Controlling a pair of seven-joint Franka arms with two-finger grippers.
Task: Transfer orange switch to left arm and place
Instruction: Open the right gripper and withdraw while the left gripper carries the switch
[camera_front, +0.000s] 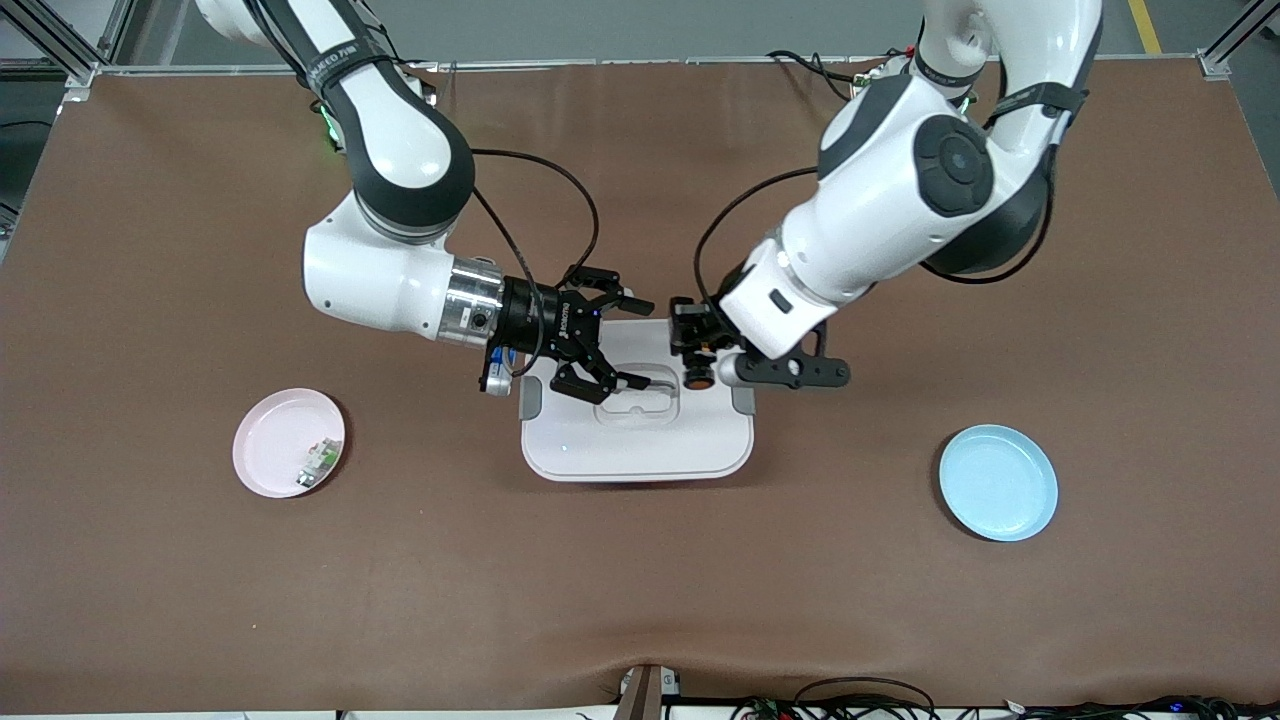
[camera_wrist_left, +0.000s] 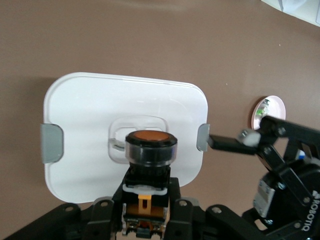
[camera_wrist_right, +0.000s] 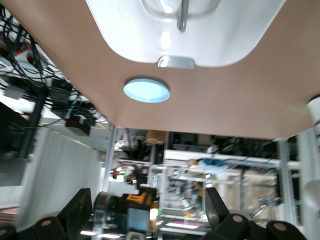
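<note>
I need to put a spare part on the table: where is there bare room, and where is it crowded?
Bare table lies between the box and the front camera, also between the box and each plate: pink plate, blue plate. Crowded above the box: the left gripper holds the orange switch there, facing the open right gripper.

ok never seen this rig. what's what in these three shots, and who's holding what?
Two white robot arms at a brown table. One picture looks down from across the table; the others come from a camera on each wrist. The left gripper, shut on the orange switch, hangs over the white box. The right gripper is open beside it, also over the box, holding nothing. Toward the right arm's end lies a pink plate with a small white-and-green part; toward the left arm's end, a blue plate.
</note>
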